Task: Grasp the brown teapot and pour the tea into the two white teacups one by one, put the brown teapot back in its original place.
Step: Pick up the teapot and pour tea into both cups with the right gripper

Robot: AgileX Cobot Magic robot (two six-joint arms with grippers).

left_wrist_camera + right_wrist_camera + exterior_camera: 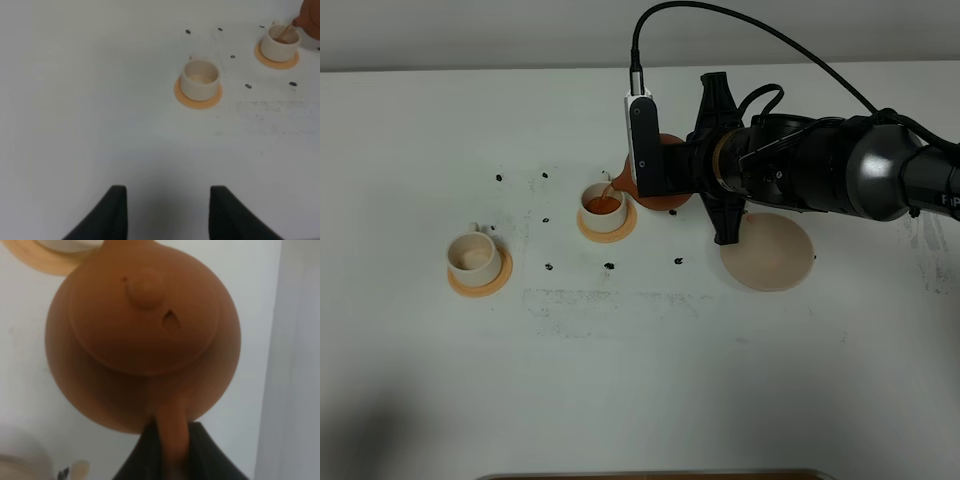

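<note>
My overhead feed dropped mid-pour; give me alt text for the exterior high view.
The right gripper holds the teapot tilted, pouring into the nearer cup, which holds orange tea. The other cup, further left, looks empty, and the beige saucer lies bare on the right.

Open table beside near teacup (apparently unobstructed).

No word, label, brand, number or sign can be read on anything in view, save for the letters "F" and "P" on the robot arm.
</note>
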